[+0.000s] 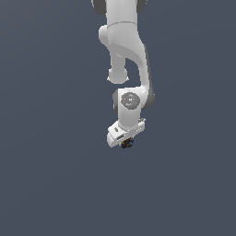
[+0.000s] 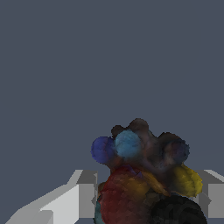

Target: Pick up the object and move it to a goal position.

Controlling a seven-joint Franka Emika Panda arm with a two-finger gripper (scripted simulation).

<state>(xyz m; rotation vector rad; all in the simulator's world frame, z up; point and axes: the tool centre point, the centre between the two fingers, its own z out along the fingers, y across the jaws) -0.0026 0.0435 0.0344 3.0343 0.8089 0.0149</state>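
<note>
The object (image 1: 127, 144) is a tiny dark lump with red, blue and yellow specks, tucked right under the white hand of the arm in the exterior view. In the wrist view the object (image 2: 144, 175) looms large, dark with blue, red and yellow bulges, sitting between the two pale grey fingers (image 2: 76, 197). My gripper (image 1: 126, 143) is shut on it, one finger on each side. The fingertips themselves are mostly hidden by the object and by the hand.
A plain dark blue-grey surface fills both views. The white arm (image 1: 124, 46) comes down from the top middle of the exterior view. No other thing shows.
</note>
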